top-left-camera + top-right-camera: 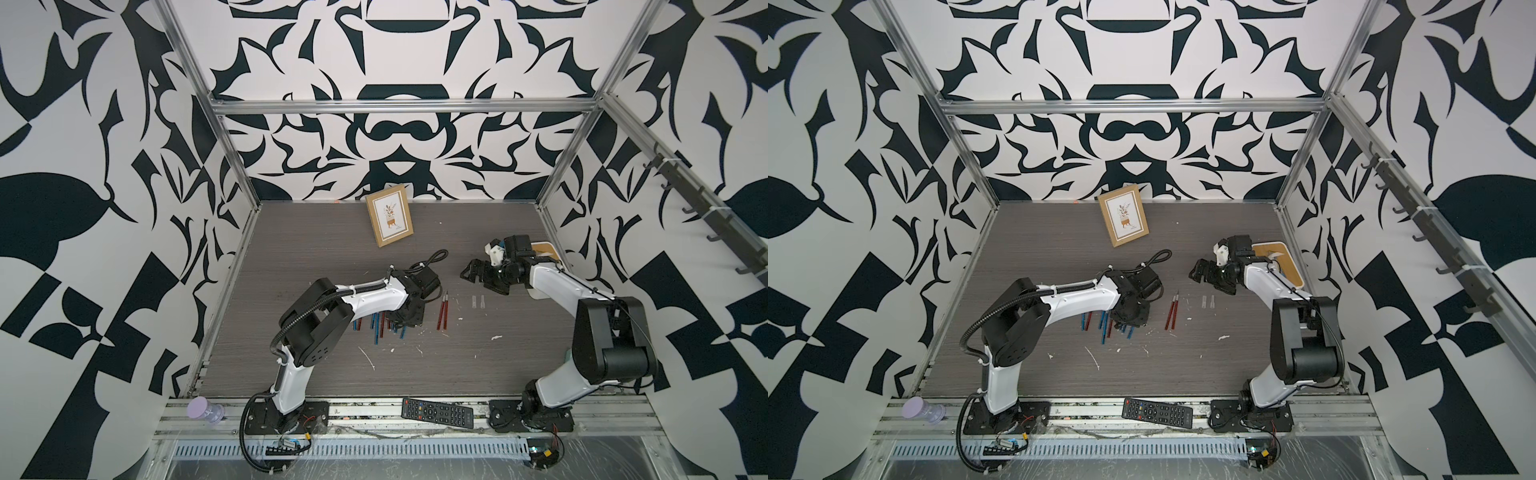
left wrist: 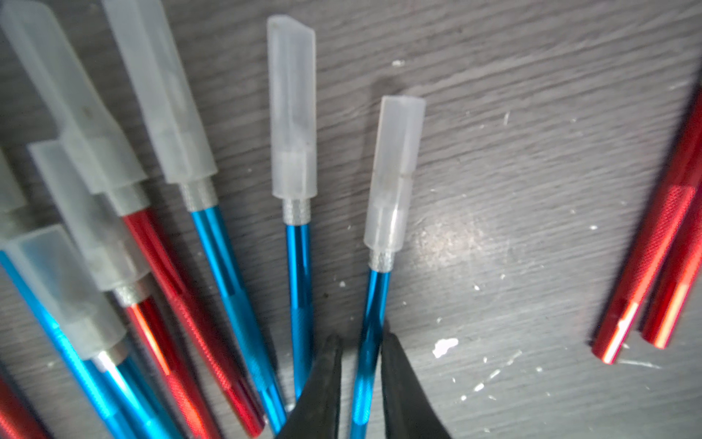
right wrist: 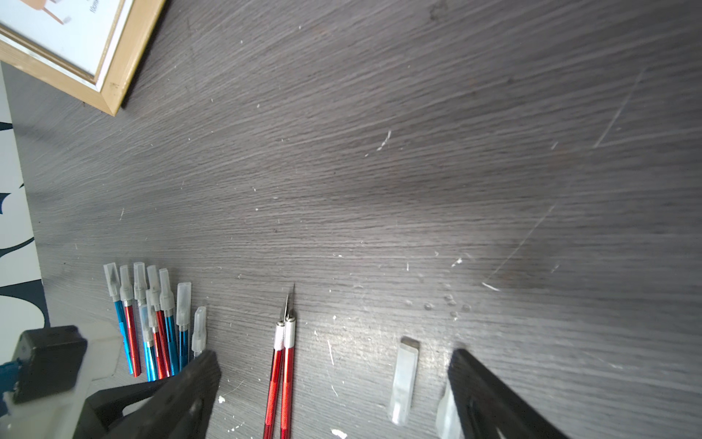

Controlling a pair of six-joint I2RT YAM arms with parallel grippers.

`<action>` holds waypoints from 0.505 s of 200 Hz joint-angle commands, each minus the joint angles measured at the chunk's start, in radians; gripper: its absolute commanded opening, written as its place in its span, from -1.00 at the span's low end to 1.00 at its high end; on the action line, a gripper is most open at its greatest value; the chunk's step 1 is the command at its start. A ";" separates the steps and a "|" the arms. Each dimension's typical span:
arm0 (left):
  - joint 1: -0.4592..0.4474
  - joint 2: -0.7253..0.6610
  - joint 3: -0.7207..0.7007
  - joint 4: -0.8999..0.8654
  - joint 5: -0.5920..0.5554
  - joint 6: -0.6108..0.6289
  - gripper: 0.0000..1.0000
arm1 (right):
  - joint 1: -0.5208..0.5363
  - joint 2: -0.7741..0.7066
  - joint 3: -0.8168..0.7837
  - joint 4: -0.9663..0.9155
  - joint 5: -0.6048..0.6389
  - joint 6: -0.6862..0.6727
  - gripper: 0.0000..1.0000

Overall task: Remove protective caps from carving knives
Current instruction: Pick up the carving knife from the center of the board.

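Left gripper [image 2: 361,336] narrow astride one capped blue knife [image 2: 374,304]; right gripper [image 3: 334,399] spread wide, holding nothing.

No brand or label is legible: the remote control [image 1: 437,412] key legends are too small, and the caption under the plant print in the picture frame [image 1: 390,216] cannot be read. In the left wrist view the black fingers [image 2: 326,380] flank the blue knife's handle, its whitish cap [image 2: 395,175] in place; firm clamping cannot be confirmed. The other capped knives [image 2: 292,247], blue and red, fan out beside it, several blurred and cut off at the frame edge. In both top views the left arm hides much of this cluster. Two red knives [image 3: 283,380] lie bare-bladed, touching side by side, on the table [image 1: 332,270] between the arms. Two loose caps [image 3: 404,380] lie near them, one half hidden behind a right finger. A wooden board [image 1: 544,249] sits mostly concealed behind the right arm.
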 commanded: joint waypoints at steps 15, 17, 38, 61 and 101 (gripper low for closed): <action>-0.013 0.024 -0.039 -0.045 0.027 -0.021 -0.54 | -0.003 -0.002 0.015 0.016 -0.013 0.012 0.94; -0.013 0.025 -0.039 -0.045 0.028 -0.021 -0.55 | -0.004 -0.002 0.014 0.016 -0.013 0.012 0.94; -0.017 0.028 -0.037 -0.046 0.034 -0.020 -0.63 | -0.003 -0.004 0.013 0.018 -0.013 0.014 0.94; -0.017 0.028 -0.032 -0.050 0.032 -0.018 -0.74 | -0.004 -0.008 0.012 0.017 -0.015 0.012 0.93; -0.017 0.006 -0.021 -0.048 0.030 -0.012 -0.90 | 0.001 -0.024 0.023 -0.024 0.027 -0.010 0.91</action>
